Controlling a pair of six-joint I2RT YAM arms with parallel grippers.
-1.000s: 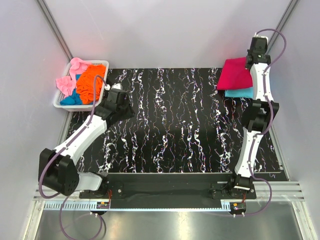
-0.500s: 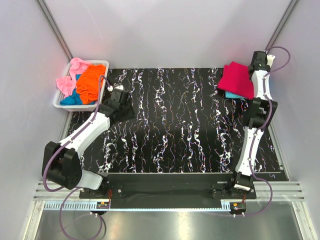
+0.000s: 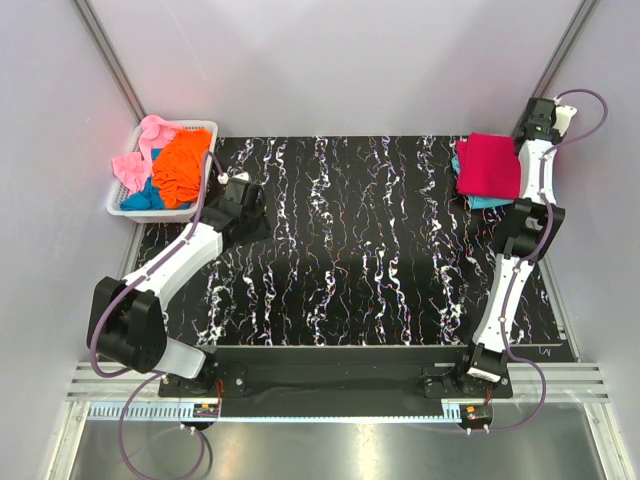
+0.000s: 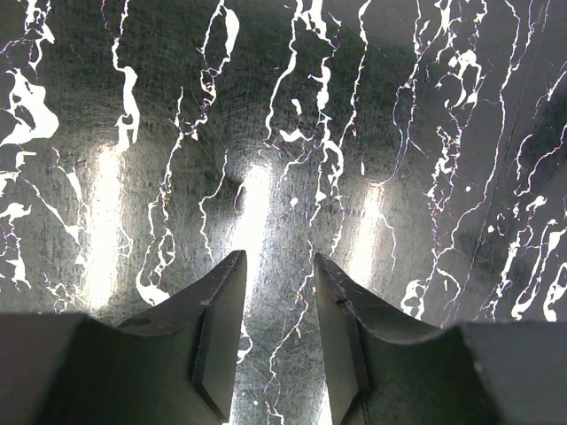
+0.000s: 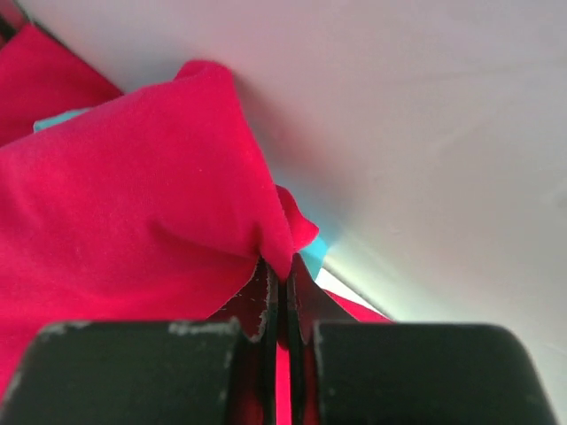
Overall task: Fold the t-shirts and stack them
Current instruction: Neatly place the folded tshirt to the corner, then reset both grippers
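Within the last second the folded crimson-red t-shirt (image 3: 488,166), lying on the cyan t-shirt (image 3: 487,202), was dragged toward 3 o'clock and squared up at the table's 2 o'clock corner, so the stack was judged to be under adjustment. Its corner, pointing toward 1 o'clock, was pinched by the clenched right gripper (image 5: 285,292). The left gripper (image 4: 276,328) was held released and empty. The fold was oblong, and its long axis ran left to right.

No legible text, labels, brands, numbers or signs in any view.
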